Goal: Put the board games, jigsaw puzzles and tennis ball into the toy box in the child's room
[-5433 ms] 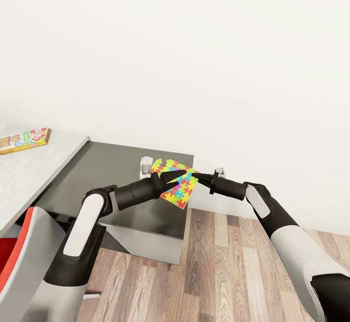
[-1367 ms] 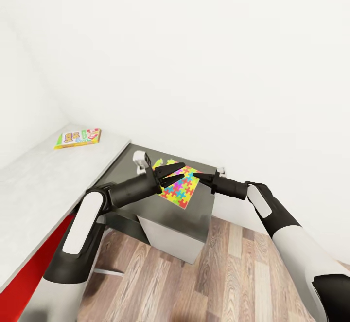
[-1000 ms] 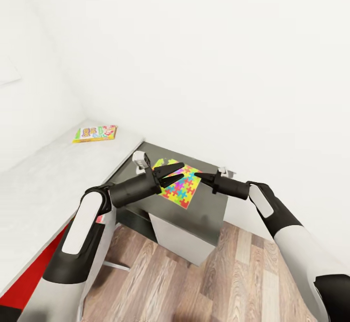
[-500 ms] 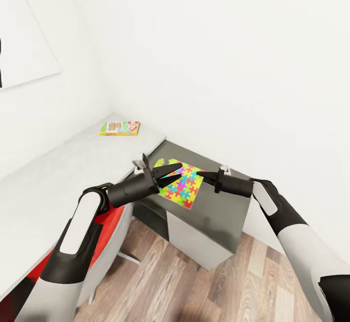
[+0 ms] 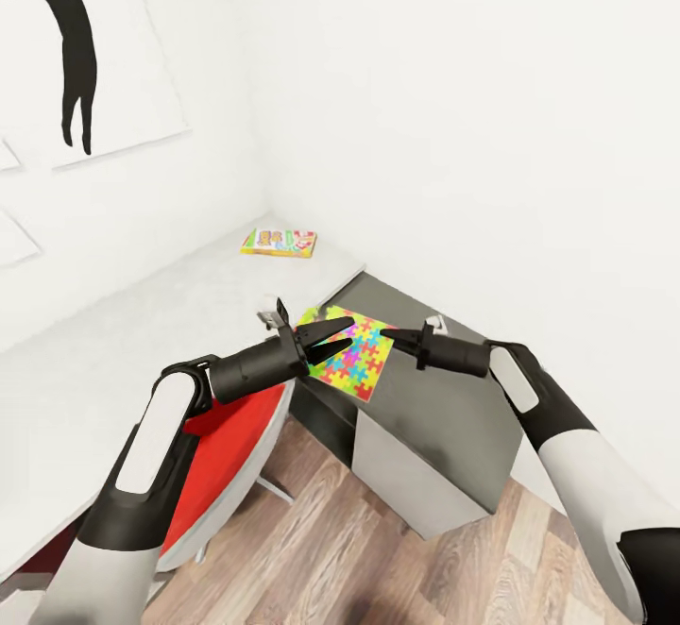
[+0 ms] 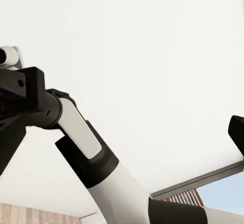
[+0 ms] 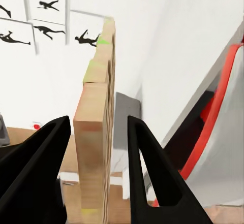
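A jigsaw puzzle [image 5: 351, 365], a thin square of bright interlocking pieces, hangs in the air over the near edge of the table's lower dark top [image 5: 444, 408]. My right gripper [image 5: 385, 334] is shut on its right edge. In the right wrist view the puzzle [image 7: 94, 142] stands edge-on between the two black fingers [image 7: 147, 153]. My left gripper [image 5: 342, 334] is open in front of the puzzle's upper left, its fingers spread. One board game [image 5: 279, 242], a flat colourful box, lies at the far corner of the table's light-grey top [image 5: 161, 313].
A red chair [image 5: 227, 446] is tucked under the light-grey top beside my left arm. A black silhouette picture [image 5: 80, 40] hangs on the left wall. White walls close the corner behind the table. Wood plank floor [image 5: 331, 559] lies below.
The whole view has swung left: the table and board game slid right in the picture and the silhouette picture came in. Both arms and the held puzzle keep the same pose.
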Controlling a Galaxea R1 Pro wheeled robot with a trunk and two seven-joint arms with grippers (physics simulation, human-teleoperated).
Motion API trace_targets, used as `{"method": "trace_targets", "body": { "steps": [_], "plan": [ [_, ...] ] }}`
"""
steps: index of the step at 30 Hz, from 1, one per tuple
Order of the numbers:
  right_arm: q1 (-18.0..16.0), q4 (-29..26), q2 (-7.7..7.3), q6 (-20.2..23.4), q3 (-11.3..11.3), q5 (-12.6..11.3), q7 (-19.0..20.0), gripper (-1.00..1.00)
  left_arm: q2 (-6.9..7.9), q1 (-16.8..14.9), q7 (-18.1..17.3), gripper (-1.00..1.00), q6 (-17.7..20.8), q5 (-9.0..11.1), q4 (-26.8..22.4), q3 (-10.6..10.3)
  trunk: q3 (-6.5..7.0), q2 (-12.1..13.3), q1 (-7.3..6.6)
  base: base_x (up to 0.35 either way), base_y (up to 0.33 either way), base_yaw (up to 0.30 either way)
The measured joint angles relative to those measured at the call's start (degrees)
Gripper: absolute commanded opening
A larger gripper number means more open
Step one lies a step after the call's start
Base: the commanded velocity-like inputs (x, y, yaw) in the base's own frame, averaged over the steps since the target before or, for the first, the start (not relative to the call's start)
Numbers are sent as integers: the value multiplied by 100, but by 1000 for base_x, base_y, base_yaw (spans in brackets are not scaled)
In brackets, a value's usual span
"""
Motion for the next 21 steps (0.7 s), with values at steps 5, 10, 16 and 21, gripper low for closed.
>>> {"method": "trace_targets", "body": {
  "steps": [5,10,16,21],
  "plan": [
    [-72,-22,0,7,-4,-6,-57,-100,1,0,1,100,0,0,0,0,0,0,0,0,0,287],
    [-139,-26,2,9,-8,-4,-88,-100,1,0,1,100,0,0,-1,-1,0,0,0,0,0,287],
    [-186,-30,1,7,-10,1,-108,-100,1,0,-1,100,0,0,-2,-1,0,0,0,0,0,287],
    [-247,-34,1,9,-12,-4,-147,-100,1,0,-6,100,0,0,-2,-1,0,0,0,0,0,287]
  ]
}}
